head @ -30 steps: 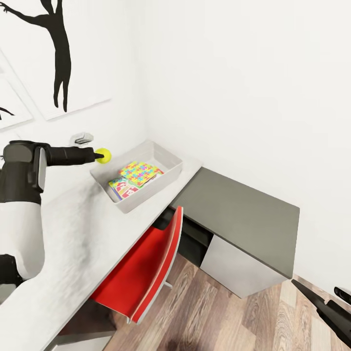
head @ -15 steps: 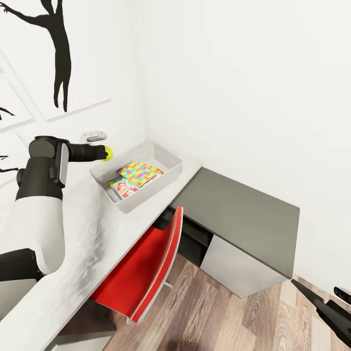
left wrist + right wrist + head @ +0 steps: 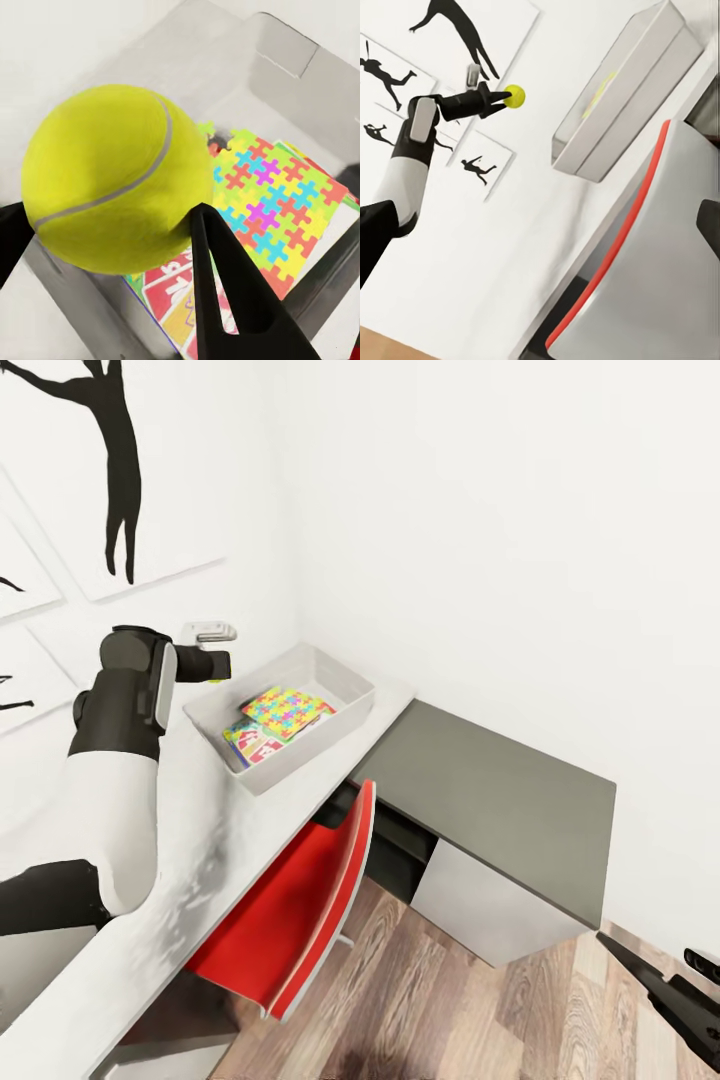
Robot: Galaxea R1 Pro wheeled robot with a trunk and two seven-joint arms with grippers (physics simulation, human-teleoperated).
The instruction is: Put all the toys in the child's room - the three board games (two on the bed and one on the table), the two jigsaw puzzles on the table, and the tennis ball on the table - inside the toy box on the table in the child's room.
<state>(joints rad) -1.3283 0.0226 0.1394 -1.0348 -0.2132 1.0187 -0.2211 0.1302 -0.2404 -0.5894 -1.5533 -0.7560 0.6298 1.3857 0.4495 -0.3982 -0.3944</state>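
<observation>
The left gripper (image 3: 112, 232) has its jaws clamped on the tennis ball (image 3: 116, 176), one black finger (image 3: 225, 285) pressed against the ball's side and the other dark at the opposite side. In the right wrist view the ball (image 3: 515, 95) sits at the tip of the outstretched left arm (image 3: 412, 142), held in the air off the worktop (image 3: 120, 920), just beside the toy box (image 3: 345, 678) at its wall-side end. In the head view the arm's wrist hides most of the ball.

Through the left wrist camera the toy box (image 3: 292, 52) lies right behind the ball, and in it a jigsaw puzzle (image 3: 274, 195) lies on top, with a red and white board game (image 3: 169, 300) poking out from under it. The head view shows the same stack: the jigsaw puzzle (image 3: 283, 710) over the board game (image 3: 250, 745), towards the box's front end.

The toy box sits on the pale worktop near the corner where it steps down to the dark grey section (image 3: 500, 790). A red chair (image 3: 290, 900) is tucked in at the front edge below the box.

The right gripper (image 3: 665, 995) hangs low over the wood floor (image 3: 450, 1000); I cannot tell how its jaws stand.
</observation>
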